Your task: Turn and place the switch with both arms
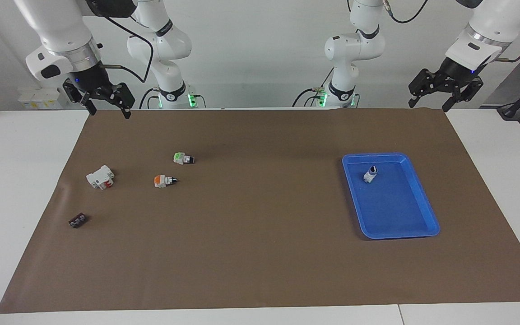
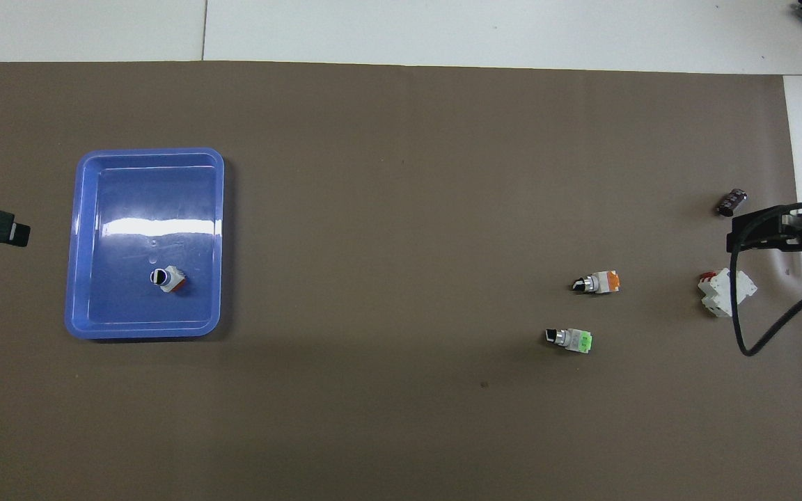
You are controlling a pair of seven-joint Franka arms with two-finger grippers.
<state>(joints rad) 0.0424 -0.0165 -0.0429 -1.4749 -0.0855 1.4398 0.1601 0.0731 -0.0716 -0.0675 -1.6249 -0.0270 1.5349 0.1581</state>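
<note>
tray (image 1: 427, 212) toward left arm's end, one switch (image 1: 370, 173) standing in it | second switch (image 1: 164, 180) on tabletop toward right arm's end | third switch (image 1: 183, 158) beside it, nearer robots

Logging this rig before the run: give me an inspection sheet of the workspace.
Surface: brown mat on a white table.
Job's things: orange switch on its side on the mat; another switch upright in the blue tray.
Clutter: green switch, white block, small dark part.
Grippers: left gripper and right gripper open, raised, waiting.
Cables: black cable at the right arm.
Surroundings: white wall.
</note>
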